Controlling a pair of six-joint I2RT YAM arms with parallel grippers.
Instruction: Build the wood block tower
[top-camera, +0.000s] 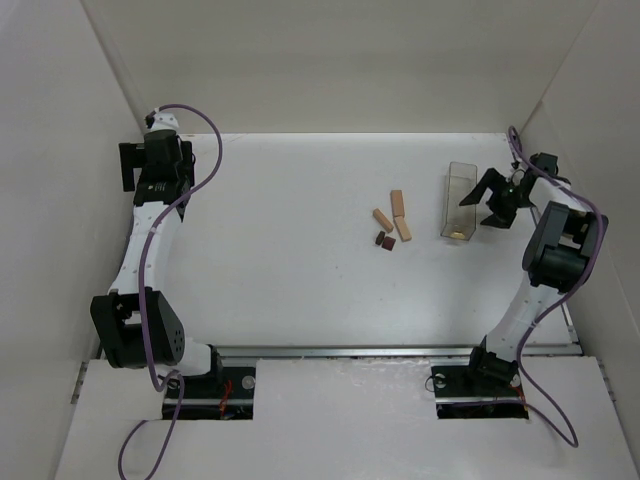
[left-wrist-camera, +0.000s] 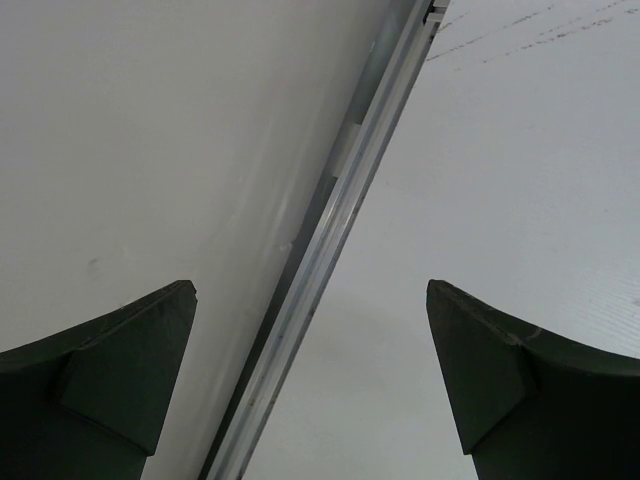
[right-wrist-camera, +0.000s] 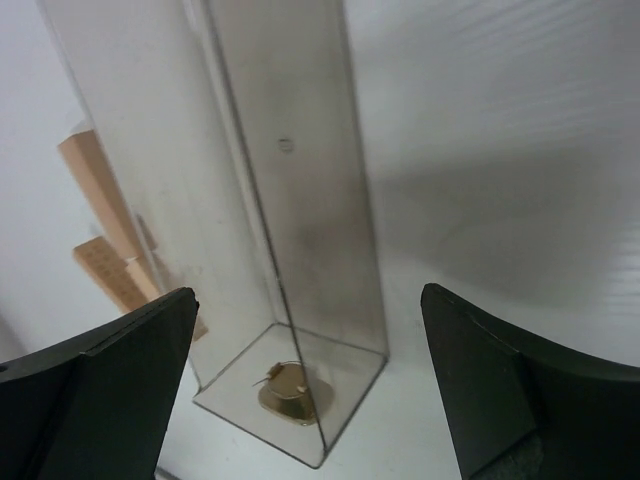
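Top view: A clear plastic rectangular box (top-camera: 460, 200) sits near the right edge of the white table (top-camera: 300, 290). A small gold-coloured round item (top-camera: 458, 234) lies inside at its near end. Whether the box stands upright or lies on its side cannot be settled.

Just left of the box, right of the table's centre, the wood blocks lie loose and flat, with none stacked. There are three light tan rectangular wooden bars (top-camera: 397, 202) and two dark reddish-brown small wooden pieces (top-camera: 385, 241). Two bars lie end to end, long axes running from the near edge toward the far edge. The third lies beside them on a slight diagonal. The dark pieces touch each other at the near end of the group.

The right gripper (top-camera: 497, 197) is just right of the box with its jaws spread. The left gripper (top-camera: 128, 165) is at the far left corner, well apart from the blocks.

Left wrist view: The left gripper (left-wrist-camera: 310, 290) has its jaws wide apart and holds nothing. Below it an aluminium rail (left-wrist-camera: 330, 250) runs along the table's edge.

Right wrist view: The right gripper (right-wrist-camera: 305, 295) has its jaws wide apart and grips nothing. The box (right-wrist-camera: 300, 180) is ahead, with the gold item (right-wrist-camera: 285, 392) on its floor. Three tan bars (right-wrist-camera: 92, 175) show beyond its left wall.
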